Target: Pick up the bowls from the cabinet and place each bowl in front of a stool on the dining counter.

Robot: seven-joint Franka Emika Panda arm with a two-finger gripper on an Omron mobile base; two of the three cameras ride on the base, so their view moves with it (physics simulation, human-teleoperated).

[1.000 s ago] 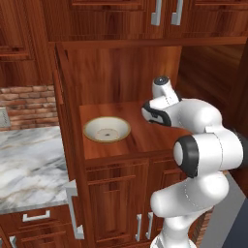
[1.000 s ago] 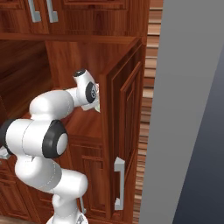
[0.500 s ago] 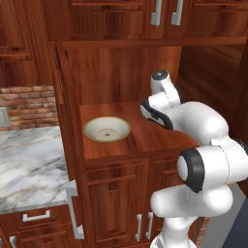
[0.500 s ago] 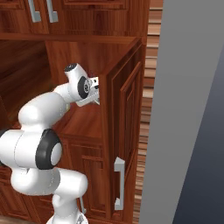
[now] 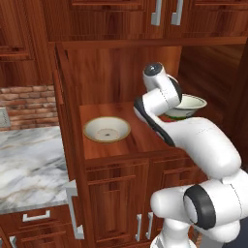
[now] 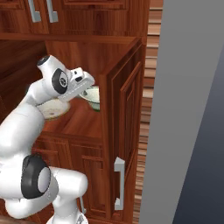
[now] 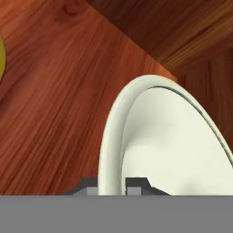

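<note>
From the left base view, two bowls: one bowl point(image 5: 106, 129) sits flat on the cabinet point(image 5: 111, 72) shelf, left of centre; the lifted bowl point(image 5: 186, 106) hangs clear above the shelf's right side, behind the arm. A marble tabletop point(image 5: 29, 164) lies left of the cabinet, under brick wall point(image 5: 26, 104).

From the right base view, the claw point(image 6: 89, 87) sits at the lifted bowl point(image 6: 92, 98), just inside the open cabinet door point(image 6: 124, 131); there is little room on that side. The resting bowl point(image 6: 52, 109) lies further left.

From the hand view, the claw point(image 7: 111, 184) is clamped narrow on the lifted bowl's rim point(image 7: 113, 136), wood shelf point(image 7: 50, 91) beneath.
</note>
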